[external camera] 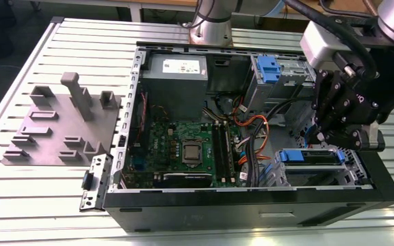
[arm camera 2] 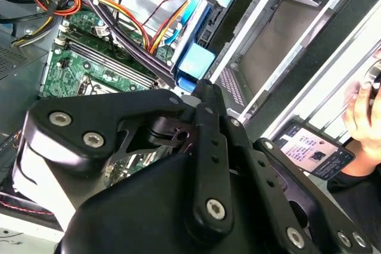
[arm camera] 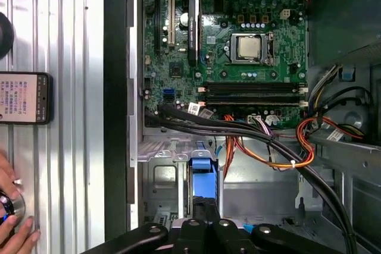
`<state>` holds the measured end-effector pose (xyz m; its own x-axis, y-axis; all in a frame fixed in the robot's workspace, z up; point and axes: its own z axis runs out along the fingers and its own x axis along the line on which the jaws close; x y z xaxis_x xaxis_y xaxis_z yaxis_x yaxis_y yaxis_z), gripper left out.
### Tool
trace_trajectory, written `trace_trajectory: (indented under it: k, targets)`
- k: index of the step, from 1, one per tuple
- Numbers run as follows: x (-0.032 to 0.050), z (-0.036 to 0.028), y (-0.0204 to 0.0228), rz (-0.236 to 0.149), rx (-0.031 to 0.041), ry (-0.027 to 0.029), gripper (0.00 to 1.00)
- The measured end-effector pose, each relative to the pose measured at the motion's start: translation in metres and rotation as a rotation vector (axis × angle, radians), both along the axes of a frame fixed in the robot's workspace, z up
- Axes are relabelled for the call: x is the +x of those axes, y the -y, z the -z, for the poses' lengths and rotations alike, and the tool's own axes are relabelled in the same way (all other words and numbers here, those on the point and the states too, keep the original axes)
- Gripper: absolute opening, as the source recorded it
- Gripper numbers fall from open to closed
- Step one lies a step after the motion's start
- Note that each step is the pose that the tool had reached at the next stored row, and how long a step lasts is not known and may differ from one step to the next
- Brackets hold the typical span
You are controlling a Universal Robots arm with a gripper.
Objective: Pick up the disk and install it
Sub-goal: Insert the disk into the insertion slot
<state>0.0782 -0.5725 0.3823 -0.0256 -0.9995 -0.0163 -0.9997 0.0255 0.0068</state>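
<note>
Black multi-link gripper (external camera: 344, 134) hangs over the open black computer case (external camera: 252, 197), at roughly 3 o'clock in the exterior view; it is together. Silver hard drive in blue plastic carrier, the disk (external camera: 311, 156), sits in the metal drive cage just below it. In the first wrist view, the disk's blue edge (arm camera: 201, 176) lies just beside the gripper linkage, green motherboard (arm camera: 238, 46) at 12 o'clock.

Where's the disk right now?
In the exterior view, the disk sits at the computer case's right end, in the drive bay directly below the gripper.
</note>
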Motion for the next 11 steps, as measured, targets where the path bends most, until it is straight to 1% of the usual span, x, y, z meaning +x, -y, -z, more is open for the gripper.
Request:
trace_trajectory:
  k: [11]
  targets:
    - [0.0, 0.0009, 0.0, 0.0, 0.0014, -0.0001, 0.11]
